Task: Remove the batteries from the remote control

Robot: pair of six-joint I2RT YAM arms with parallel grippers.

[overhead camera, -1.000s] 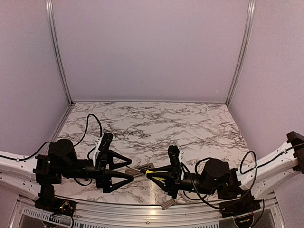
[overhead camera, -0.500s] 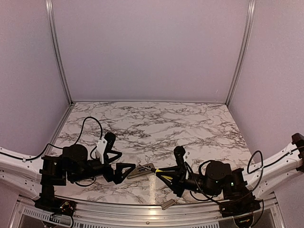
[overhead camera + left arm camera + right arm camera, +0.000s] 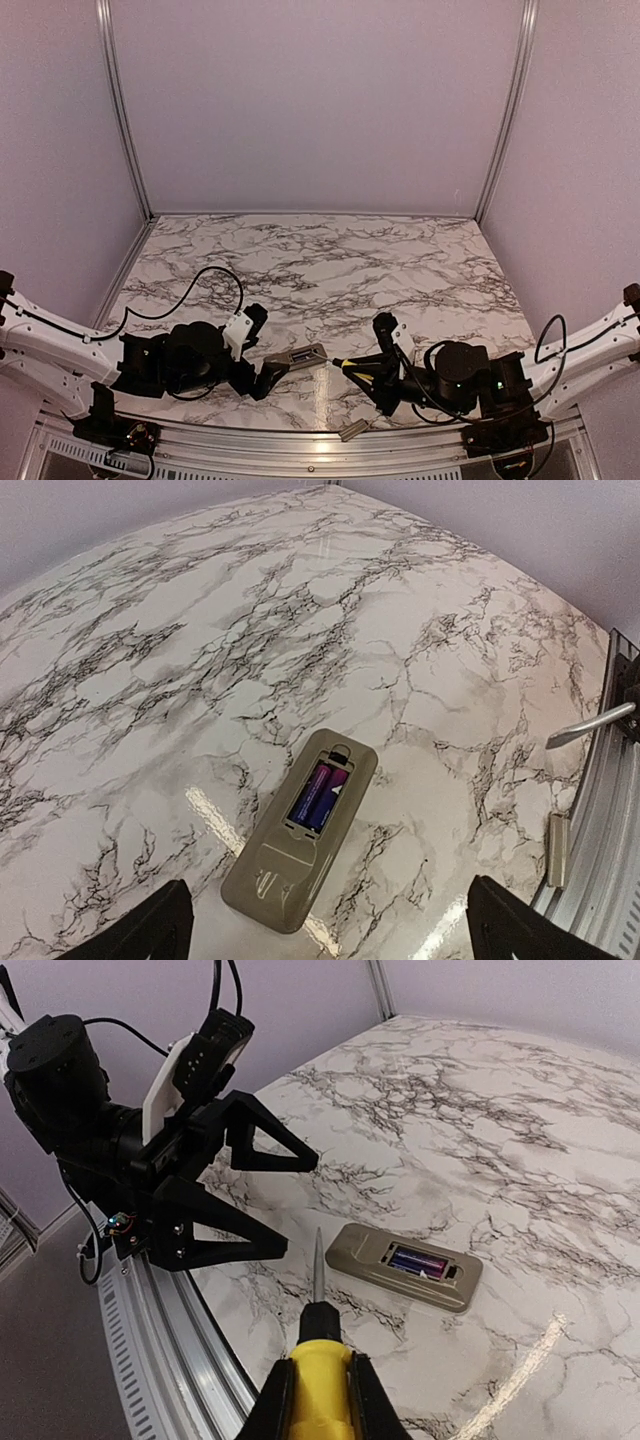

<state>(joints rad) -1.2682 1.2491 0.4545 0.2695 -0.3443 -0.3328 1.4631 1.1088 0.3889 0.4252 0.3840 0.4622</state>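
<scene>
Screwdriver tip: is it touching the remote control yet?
Apart. The left wrist view shows the screwdriver near the frame's right edge, with a stretch of bare marble table between it and the remote control.

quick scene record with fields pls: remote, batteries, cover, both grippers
remote control: back up on the table, battery recess open
batteries: two, side by side, in the recess
cover: off, lying at the table's near edge, apart from the remote
left gripper: open wide at the remote's end, no contact seen
right gripper: shut on the screwdriver, tip aimed at the remote, short of it
task state: batteries not yet out
</scene>
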